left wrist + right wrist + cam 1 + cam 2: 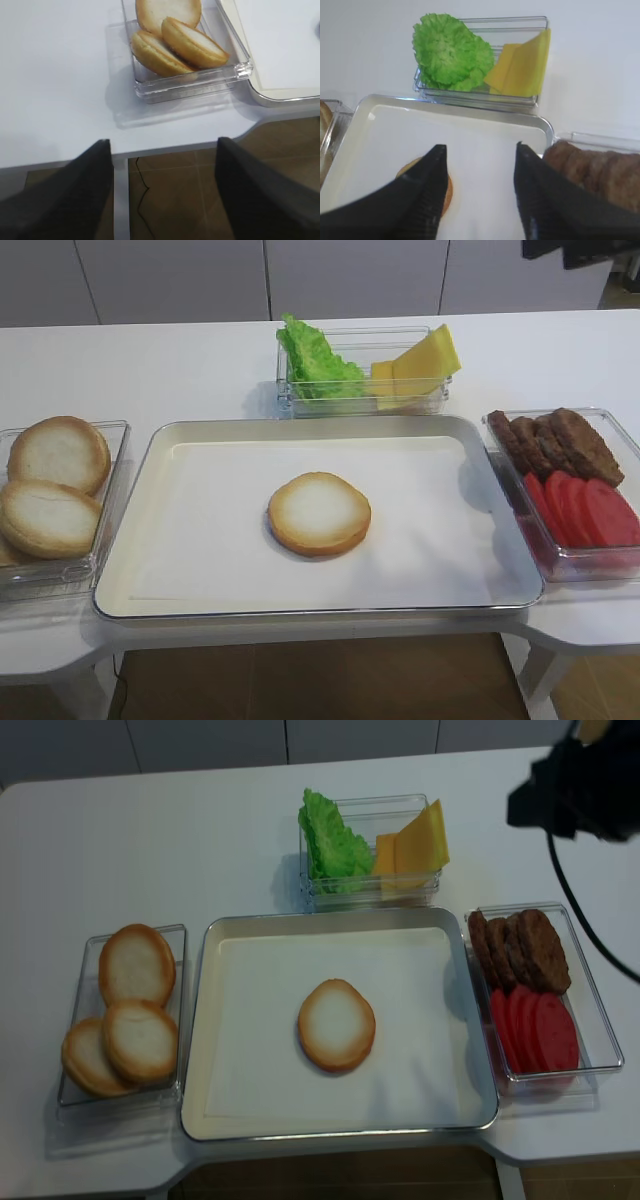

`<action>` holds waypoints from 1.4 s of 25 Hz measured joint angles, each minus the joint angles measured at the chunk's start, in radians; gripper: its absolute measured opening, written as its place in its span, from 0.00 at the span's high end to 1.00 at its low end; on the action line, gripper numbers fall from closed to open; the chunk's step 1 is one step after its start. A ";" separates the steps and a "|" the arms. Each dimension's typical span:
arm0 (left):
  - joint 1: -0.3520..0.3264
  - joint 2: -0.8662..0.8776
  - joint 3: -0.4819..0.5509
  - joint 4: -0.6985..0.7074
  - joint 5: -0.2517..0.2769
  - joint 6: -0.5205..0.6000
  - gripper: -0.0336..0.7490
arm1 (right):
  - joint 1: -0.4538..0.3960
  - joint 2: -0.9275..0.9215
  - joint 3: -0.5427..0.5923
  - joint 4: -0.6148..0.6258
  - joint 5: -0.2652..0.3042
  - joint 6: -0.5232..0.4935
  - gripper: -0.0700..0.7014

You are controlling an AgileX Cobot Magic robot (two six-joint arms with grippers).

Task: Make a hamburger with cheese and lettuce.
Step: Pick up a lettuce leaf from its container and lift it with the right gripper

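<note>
Progress: early | hamburger (319, 513) is one bare bun half, mid-tray (150, 455) | cheese (522, 65) and lettuce (451, 52) unpicked, sharing the far bin | my right claw (480, 150) gapes empty above the table's back right | left claw (162, 150) open, empty.

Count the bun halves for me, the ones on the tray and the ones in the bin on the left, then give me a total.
Bun half on the tray: 1
Bun halves in the left bin: 3
Total: 4
</note>
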 joint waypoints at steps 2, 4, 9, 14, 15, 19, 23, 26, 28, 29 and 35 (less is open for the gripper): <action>0.000 0.000 0.000 0.000 0.000 0.000 0.35 | 0.019 0.068 -0.057 0.013 -0.006 -0.027 0.46; 0.000 0.000 0.000 0.000 0.000 0.000 0.35 | 0.048 0.140 -0.120 0.015 -0.010 -0.045 0.46; 0.000 0.000 0.000 0.000 0.000 0.000 0.35 | 0.141 0.313 -0.274 0.025 -0.031 -0.059 0.47; 0.000 0.000 0.000 0.000 0.000 0.000 0.35 | 0.191 0.486 -0.437 0.027 -0.031 -0.063 0.47; 0.000 0.000 0.000 0.000 0.000 0.000 0.35 | 0.199 0.516 -0.460 0.029 -0.031 -0.065 0.47; 0.000 0.000 0.000 0.000 0.000 0.000 0.35 | 0.225 0.612 -0.537 0.053 -0.030 -0.072 0.46; 0.000 0.000 0.000 0.000 0.000 0.000 0.35 | 0.260 0.680 -0.570 0.060 -0.038 -0.084 0.46; 0.000 0.000 0.000 0.000 0.000 0.000 0.35 | 0.290 0.711 -0.577 0.060 -0.069 -0.105 0.46; 0.000 0.000 0.000 0.000 0.000 0.000 0.35 | 0.309 0.728 -0.577 0.060 -0.104 -0.120 0.44; 0.000 0.000 0.000 0.000 0.000 0.000 0.35 | 0.313 0.736 -0.577 0.060 -0.120 -0.125 0.43; 0.000 0.000 0.000 0.000 0.000 0.000 0.35 | 0.333 0.769 -0.579 0.058 -0.219 -0.131 0.40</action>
